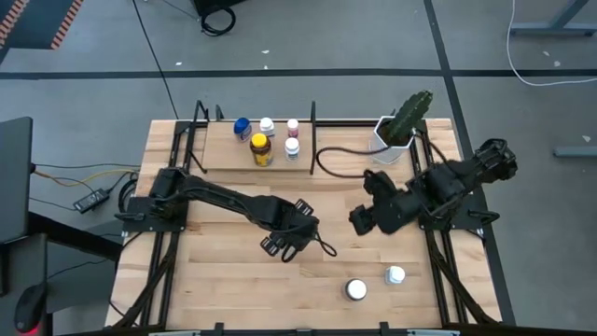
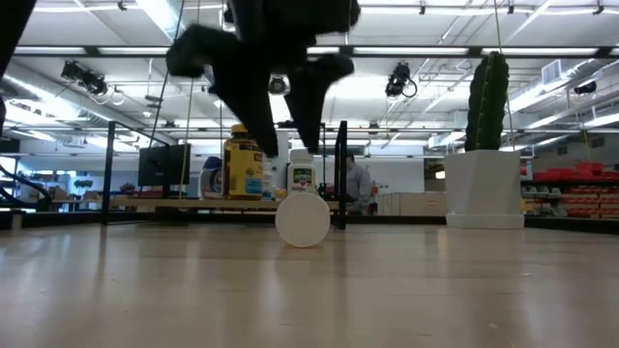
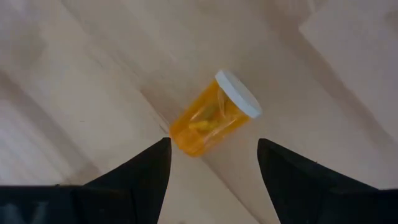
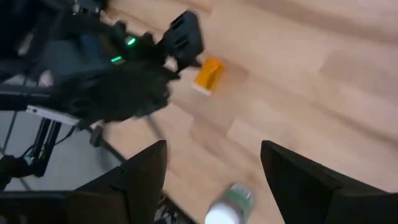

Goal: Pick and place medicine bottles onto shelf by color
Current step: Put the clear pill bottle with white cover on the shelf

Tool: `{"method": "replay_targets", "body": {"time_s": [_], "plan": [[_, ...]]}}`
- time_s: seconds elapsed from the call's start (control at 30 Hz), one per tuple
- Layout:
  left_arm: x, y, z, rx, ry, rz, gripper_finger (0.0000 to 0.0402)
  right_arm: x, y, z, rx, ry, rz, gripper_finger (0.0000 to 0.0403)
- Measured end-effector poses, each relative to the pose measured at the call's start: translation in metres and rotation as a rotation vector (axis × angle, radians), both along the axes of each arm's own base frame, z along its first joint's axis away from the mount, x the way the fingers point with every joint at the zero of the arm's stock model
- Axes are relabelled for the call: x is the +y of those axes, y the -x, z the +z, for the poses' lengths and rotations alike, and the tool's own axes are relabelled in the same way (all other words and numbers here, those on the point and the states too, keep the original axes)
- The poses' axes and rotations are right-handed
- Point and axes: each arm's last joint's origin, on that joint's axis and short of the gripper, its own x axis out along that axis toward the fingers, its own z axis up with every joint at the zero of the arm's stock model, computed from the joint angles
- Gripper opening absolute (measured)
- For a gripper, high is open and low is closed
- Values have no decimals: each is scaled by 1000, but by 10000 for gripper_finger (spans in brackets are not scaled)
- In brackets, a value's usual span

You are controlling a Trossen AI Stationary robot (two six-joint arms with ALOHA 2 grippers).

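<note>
A small orange bottle (image 3: 208, 118) with a white cap lies on its side on the table. My left gripper (image 3: 214, 143) hangs open just above it, one finger on each side, touching nothing. In the high view the left gripper (image 1: 291, 238) hides this bottle. In the low view its white cap (image 2: 303, 219) shows below the fingers. My right gripper (image 1: 359, 222) is open and moves over the table's middle right. The shelf (image 1: 224, 154) at the far edge holds a blue bottle (image 1: 242, 128), an amber yellow-lidded one (image 1: 260, 149) and three white-capped ones.
Two white-capped bottles (image 1: 355, 289) (image 1: 395, 275) lie near the table's near right. A white pot with a cactus (image 1: 396, 131) stands at the far right, beside the shelf. A black cable loops between shelf and pot. Bare planks lie at the near left.
</note>
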Motion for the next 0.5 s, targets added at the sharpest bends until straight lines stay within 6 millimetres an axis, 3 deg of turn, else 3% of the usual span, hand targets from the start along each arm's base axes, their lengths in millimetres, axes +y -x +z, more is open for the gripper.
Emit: {"method": "replay_targets", "body": {"time_s": [0.13,0.27,0.5], "plan": [[0,-2,-16,52,-6,41,248,19,5,-4,16,-57,5,266],[-1,-2,-19,62,12,123,251,45,18,-5,15,-105,52,266],[-9,3,7,-55,165,362,252,98,29,-28,88,18,331,266]]}}
